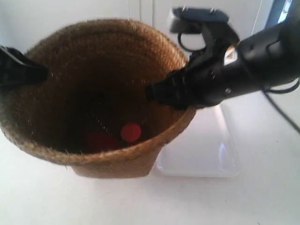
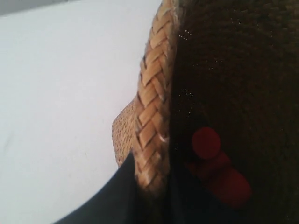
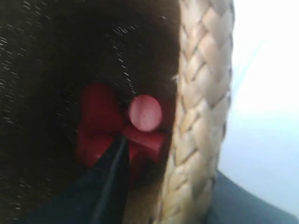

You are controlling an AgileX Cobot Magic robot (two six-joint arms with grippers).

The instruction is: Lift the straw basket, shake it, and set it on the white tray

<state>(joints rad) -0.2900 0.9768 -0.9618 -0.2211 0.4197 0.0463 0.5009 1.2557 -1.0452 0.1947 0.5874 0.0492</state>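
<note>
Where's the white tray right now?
In the exterior view, the white tray lies on the table at lower right, beside the straw basket, beneath the arm at that view's right.

I record at least four red pieces lying in deep shadow. The first is a round red disc [image 1: 131, 132] with its flat face turned towards the light, so it shows paler than the others. The others are darker red pieces [image 1: 101, 140] just beside the disc. In the right wrist view the disc overlaps one of them. Every view blurs the darker pieces. The desk [image 1: 197, 201] is plain white. Behind it stands a pale wall [image 1: 84, 9], with a blue strip [image 1: 282, 10] at the exterior view's top right corner.
</note>
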